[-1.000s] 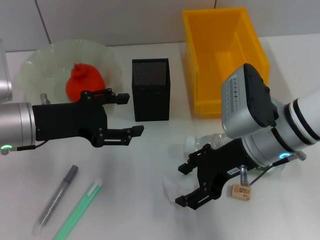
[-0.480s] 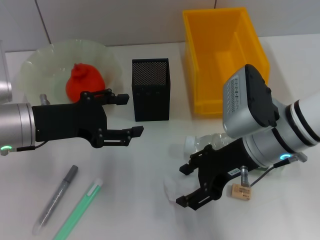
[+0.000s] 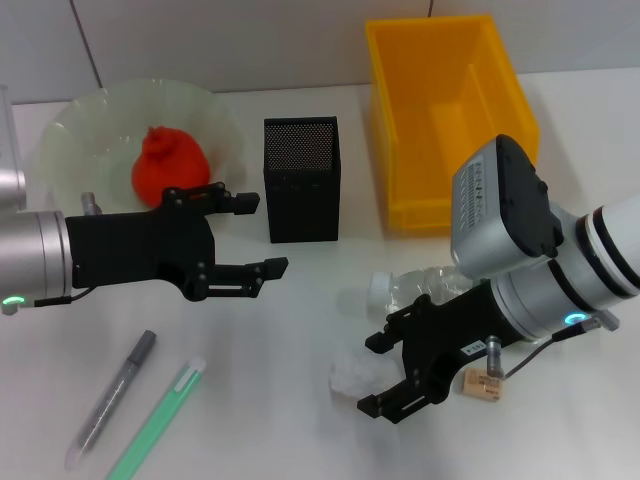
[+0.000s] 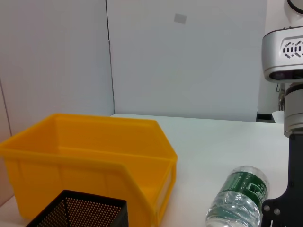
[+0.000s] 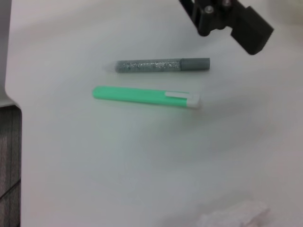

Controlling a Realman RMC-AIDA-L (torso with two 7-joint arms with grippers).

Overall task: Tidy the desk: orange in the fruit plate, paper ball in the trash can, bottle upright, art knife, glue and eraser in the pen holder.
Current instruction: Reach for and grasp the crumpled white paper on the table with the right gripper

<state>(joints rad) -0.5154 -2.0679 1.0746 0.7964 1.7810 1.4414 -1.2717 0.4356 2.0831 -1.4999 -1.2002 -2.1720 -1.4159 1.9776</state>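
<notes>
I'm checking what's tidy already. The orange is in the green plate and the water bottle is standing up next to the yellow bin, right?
Not quite. The orange is in the fruit plate, but the bottle lies on its side near the trash can, as the head view shows.

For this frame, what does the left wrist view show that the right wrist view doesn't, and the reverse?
Only the left wrist view shows the trash can, the pen holder rim, and the bottle lying on its side. Only the right wrist view shows the grey glitter stick, the green stick, part of the paper ball, and a dark finger of the left gripper. Both show the white desk.
</notes>
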